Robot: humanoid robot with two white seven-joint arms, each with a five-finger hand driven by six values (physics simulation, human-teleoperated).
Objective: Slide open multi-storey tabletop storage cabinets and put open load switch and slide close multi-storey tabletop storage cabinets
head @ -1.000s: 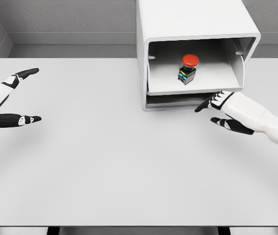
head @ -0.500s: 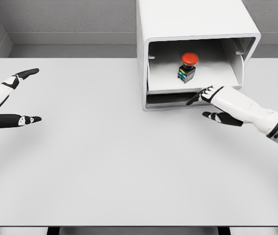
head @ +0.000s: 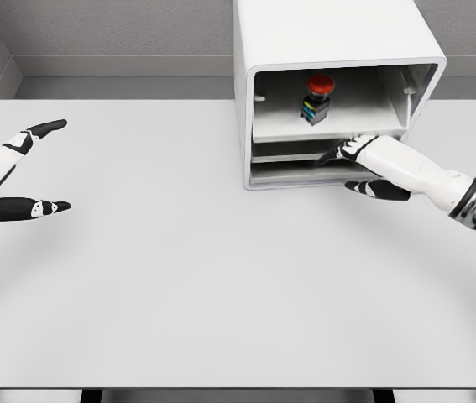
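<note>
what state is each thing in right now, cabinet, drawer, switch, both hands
cabinet: upright at the table's far edge, front open
drawer: partly slid in, not yet shut
load switch: upright in the drawer, red button on top
right hand: open, fingers at the drawer's front edge
left hand: open, holds nothing, at the left over the table

Switch (head: 318, 96) in cabinet (head: 330, 50) drawer (head: 330, 133); cabinet at table (head: 179, 269) rear.

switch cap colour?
Red cap on the load switch, over a dark body with coloured bands; head view, the only one.
</note>
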